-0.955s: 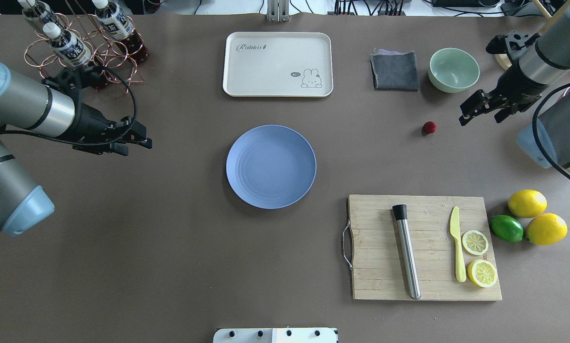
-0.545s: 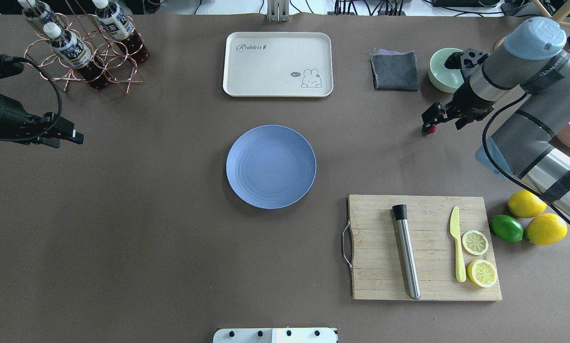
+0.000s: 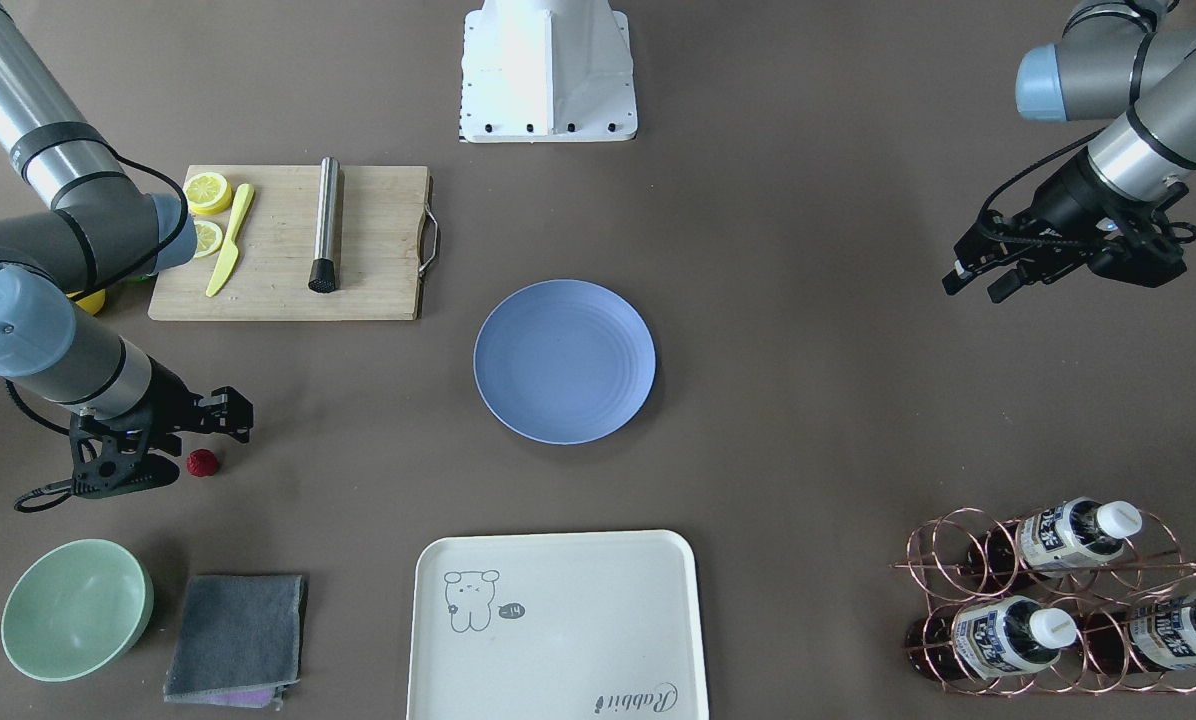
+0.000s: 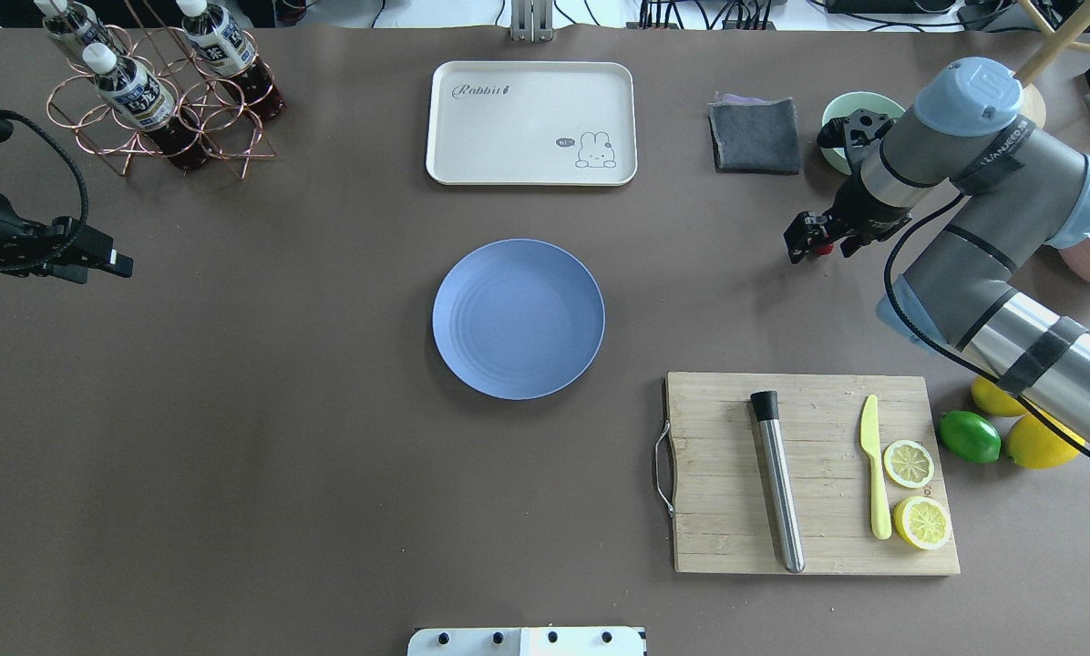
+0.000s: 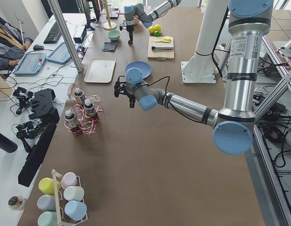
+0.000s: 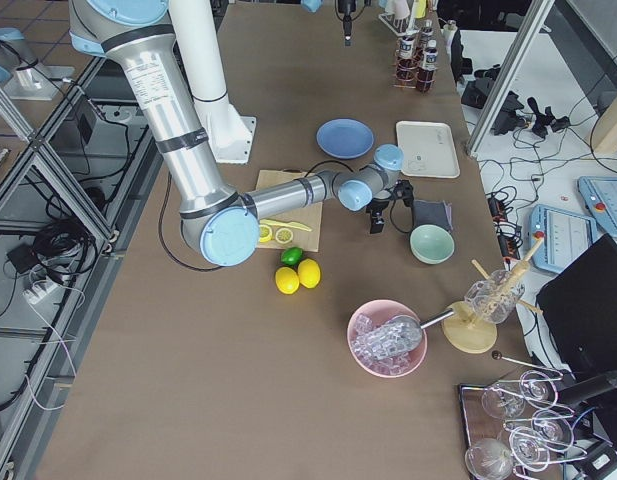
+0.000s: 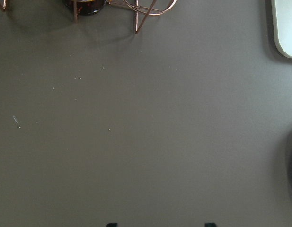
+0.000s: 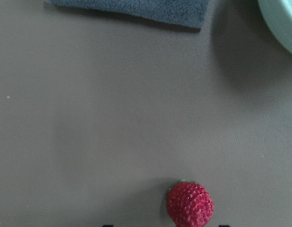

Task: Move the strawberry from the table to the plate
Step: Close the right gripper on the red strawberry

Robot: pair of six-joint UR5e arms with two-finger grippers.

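right pincer [image 4: 807, 248] nearer strawberry [image 3: 202, 462], left pincer [image 4: 107, 263] withdrawn

Dark-red strawberry [image 8: 190, 204] speckled with pale bumps; periwinkle-blue plate [image 4: 519, 319], faintly ringed; matte grey-brown table [image 4: 235, 456]; mint-green bowl [image 3: 76, 608]; cream tray [image 4: 509, 128] with a line-drawn animal.

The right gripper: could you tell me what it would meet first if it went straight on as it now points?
Probably the strawberry, which lies just ahead of the right gripper, about between its open fingertips; otherwise the table beside it. Depth is unclear.
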